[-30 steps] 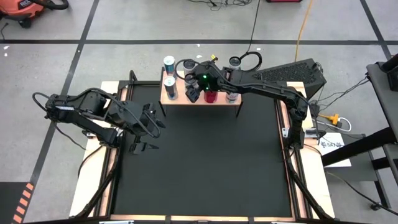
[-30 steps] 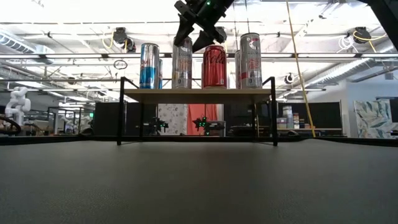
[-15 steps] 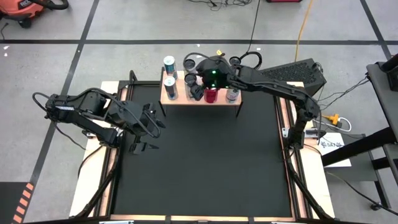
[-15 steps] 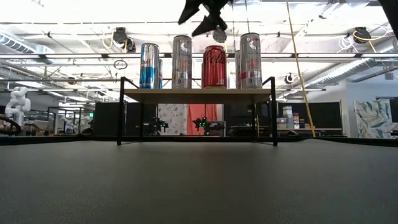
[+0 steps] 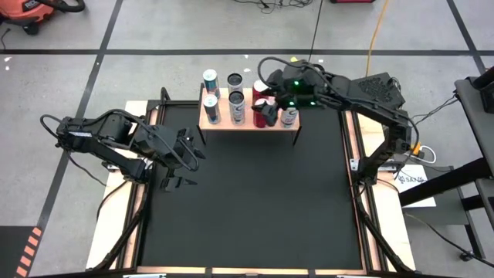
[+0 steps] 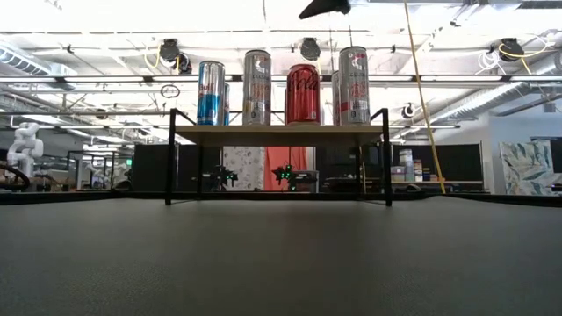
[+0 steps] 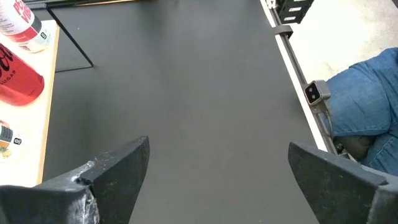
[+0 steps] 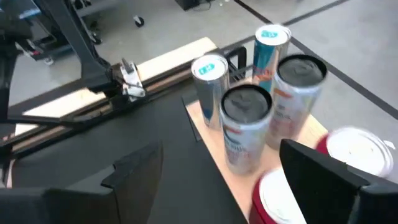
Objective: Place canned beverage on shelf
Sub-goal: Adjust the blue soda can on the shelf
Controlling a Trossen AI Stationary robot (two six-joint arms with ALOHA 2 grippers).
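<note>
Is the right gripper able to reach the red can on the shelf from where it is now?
Probably yes. The right gripper hangs open above the shelf, close over the red can, with nothing between them; neighbouring cans stand close.

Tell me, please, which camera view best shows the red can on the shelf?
The low view: the red can stands upright, side-on and unobstructed on the shelf. The high view partly hides it beneath the right arm; the left wrist view catches only part; the right wrist view shows tops.
</note>
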